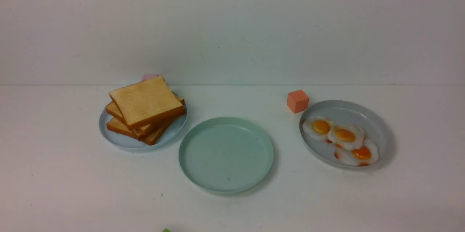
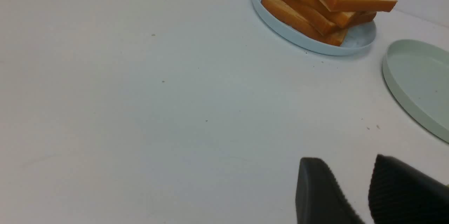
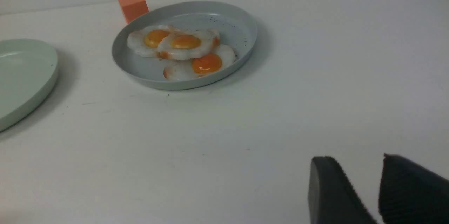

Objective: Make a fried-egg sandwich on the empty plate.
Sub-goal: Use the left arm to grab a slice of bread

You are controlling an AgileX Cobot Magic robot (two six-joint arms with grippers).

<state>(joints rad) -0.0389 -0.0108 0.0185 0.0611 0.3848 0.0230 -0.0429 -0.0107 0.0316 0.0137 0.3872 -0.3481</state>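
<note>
You get only a pink sliver [image 1: 149,76] behind the toast pile [image 1: 145,110]; a green scrap [image 1: 166,230] is cut off near the front edge of the worktop [image 1: 72,188]; both wrist views crop the empty plate [image 2: 414,73].

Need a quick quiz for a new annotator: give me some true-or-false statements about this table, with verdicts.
1. The mint plate is empty. True.
2. Two eggs lie on the grey plate. False: three eggs lie there, overlapping.
3. The toast stack sits on the blue plate. True.
4. The orange cube sits on the mint plate. False: it stands on the table, just behind the grey plate.
5. The left gripper holds a toast slice. False: its jaws stand apart over bare table, holding nothing.
</note>
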